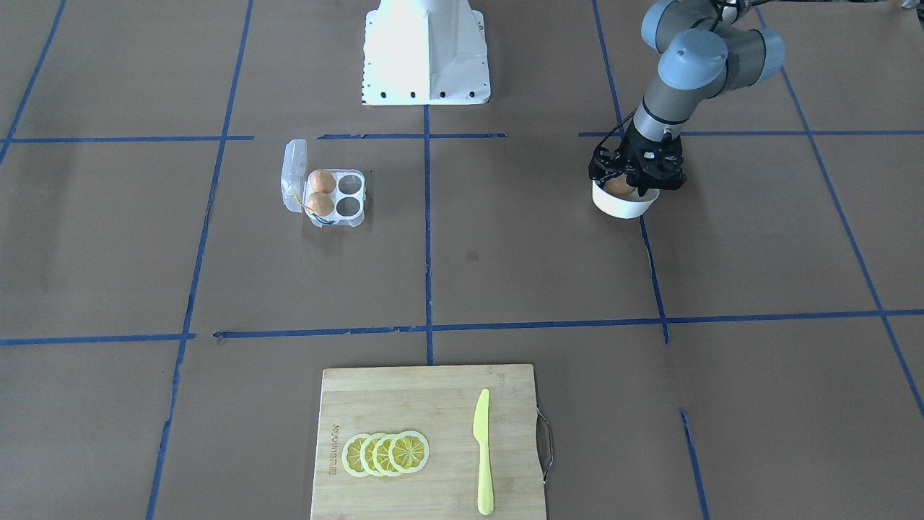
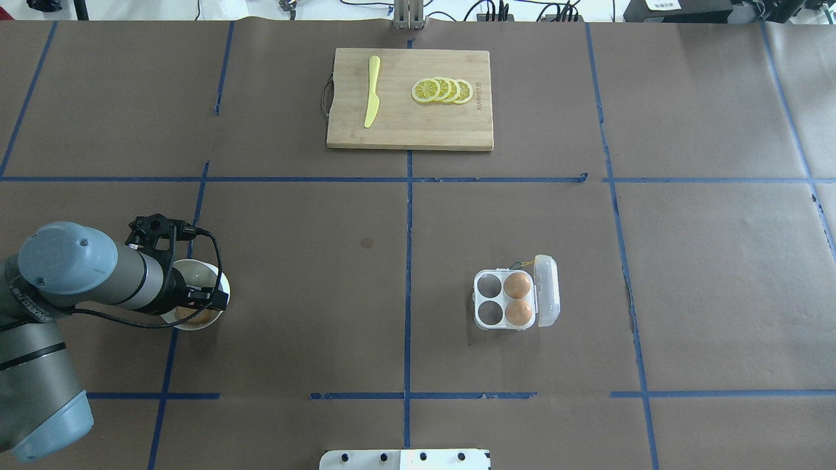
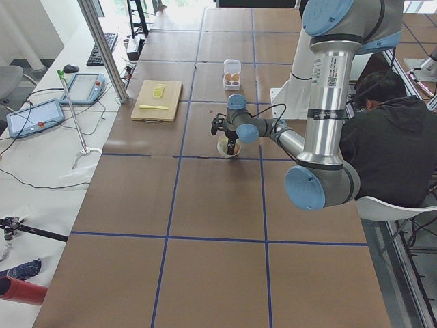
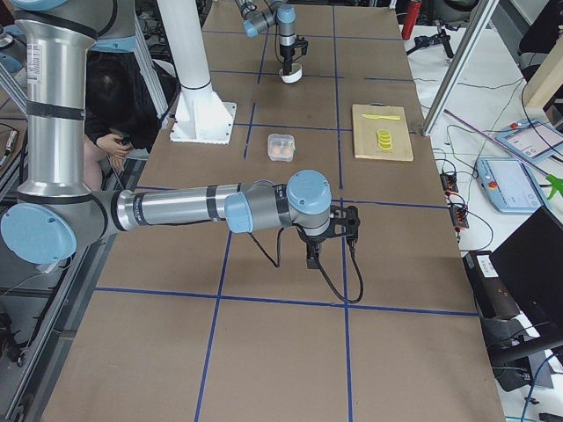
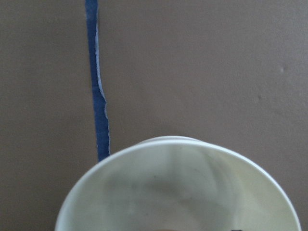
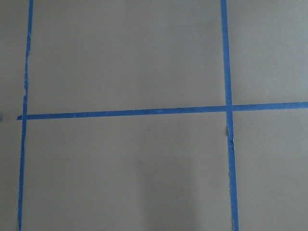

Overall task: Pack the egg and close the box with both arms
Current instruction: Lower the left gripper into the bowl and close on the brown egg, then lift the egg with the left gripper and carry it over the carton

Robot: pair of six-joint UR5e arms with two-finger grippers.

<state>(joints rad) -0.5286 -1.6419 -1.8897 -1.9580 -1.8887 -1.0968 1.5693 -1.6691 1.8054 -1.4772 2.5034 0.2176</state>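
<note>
Front-facing view, upper right: left arm's black two-finger hand (image 1: 637, 177) down in round white bowl (image 1: 622, 208), over small orange-brown egg (image 1: 617, 186); cannot tell whether clenched or released. Centre left: clear plastic four-cup egg box (image 1: 330, 195), lid open, two cups empty. Current step, apparently: picking egg. Next move calls for clean lift, carry to empty cup.

Overhead view: brown paper surface (image 2: 294, 261), blue tape grid (image 2: 408, 228).

Right-side view: right hand (image 4: 313, 253) hovers over surface, open; control tablet (image 4: 519, 141) at right edge.
</note>
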